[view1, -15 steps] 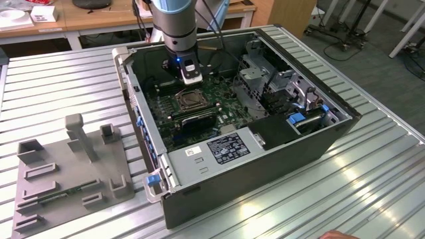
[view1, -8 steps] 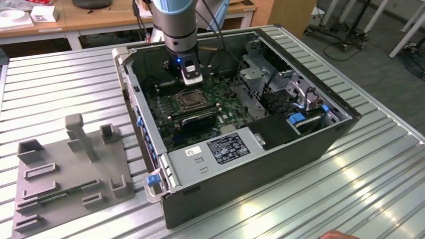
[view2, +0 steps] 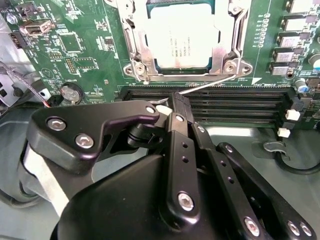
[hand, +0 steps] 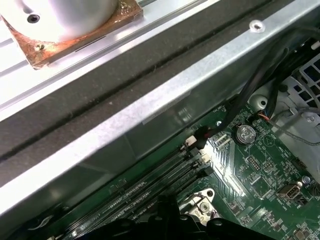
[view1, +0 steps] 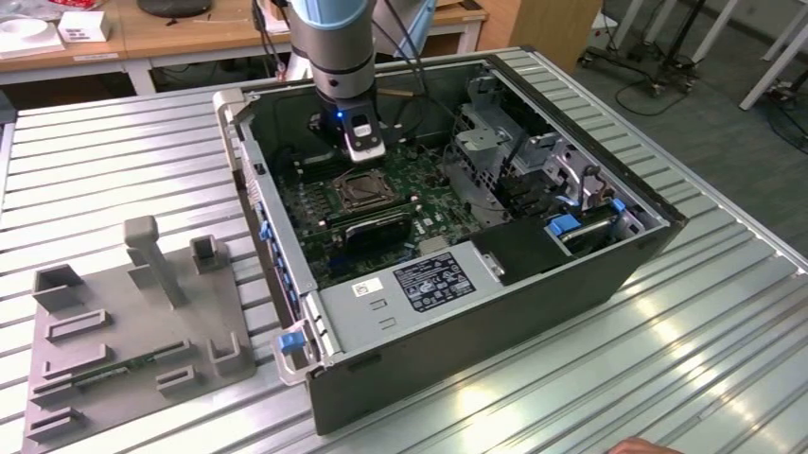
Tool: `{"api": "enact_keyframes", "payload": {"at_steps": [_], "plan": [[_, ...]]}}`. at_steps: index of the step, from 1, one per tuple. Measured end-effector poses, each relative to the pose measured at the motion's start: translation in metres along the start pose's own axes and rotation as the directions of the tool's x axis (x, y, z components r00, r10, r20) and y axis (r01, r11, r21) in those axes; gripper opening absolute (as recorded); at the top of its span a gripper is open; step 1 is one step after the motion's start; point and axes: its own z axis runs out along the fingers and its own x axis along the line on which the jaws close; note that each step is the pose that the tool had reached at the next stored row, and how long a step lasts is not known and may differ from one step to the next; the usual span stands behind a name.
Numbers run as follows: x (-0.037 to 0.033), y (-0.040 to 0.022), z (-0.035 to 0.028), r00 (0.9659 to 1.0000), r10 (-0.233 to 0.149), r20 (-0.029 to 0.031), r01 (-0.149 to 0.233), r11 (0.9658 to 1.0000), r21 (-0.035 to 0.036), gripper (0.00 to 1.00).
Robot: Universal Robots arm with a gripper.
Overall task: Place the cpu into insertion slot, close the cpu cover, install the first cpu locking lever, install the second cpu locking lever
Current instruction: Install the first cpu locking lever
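The cpu [view2: 182, 37] lies flat in the insertion slot [view1: 360, 189], its silvery top showing through the cut-out of the cpu cover [view2: 137, 47], which is folded down over it. A thin silvery locking lever [view2: 210, 84] runs slanted along the socket's edge beside the memory slots. Its free end meets the tips of my gripper [view2: 179, 102], whose black fingers [view2: 176, 150] are shut together. In the exterior view the gripper [view1: 363, 147] hangs inside the open computer case, just behind the socket. The socket's metal corner [hand: 202, 205] appears in the first wrist view.
Long black memory slots [view2: 230, 107] lie directly under the fingertips. A grey drive cage [view1: 486, 151] and power supply [view1: 417, 284] crowd the case. The case wall [hand: 150, 110] is close by. A grey fixture [view1: 127, 322] stands on the slatted table. A hand [view1: 644, 446] shows at the edge.
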Motion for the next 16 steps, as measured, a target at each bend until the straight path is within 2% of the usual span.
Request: {"api": "enact_keyframes", "payload": {"at_steps": [9, 12, 16], "plan": [[0.0, 0.0, 0.0, 0.9999, 0.002, -0.0139, -0.002, 0.9998, -0.0187, 0.11], [-0.0001, -0.0001, 0.0001, 0.9999, 0.002, -0.0157, -0.002, 0.9998, -0.0217, 0.11], [-0.0007, -0.0012, 0.0006, 0.9999, 0.002, -0.0161, -0.002, 0.9998, -0.0216, 0.11]]}}
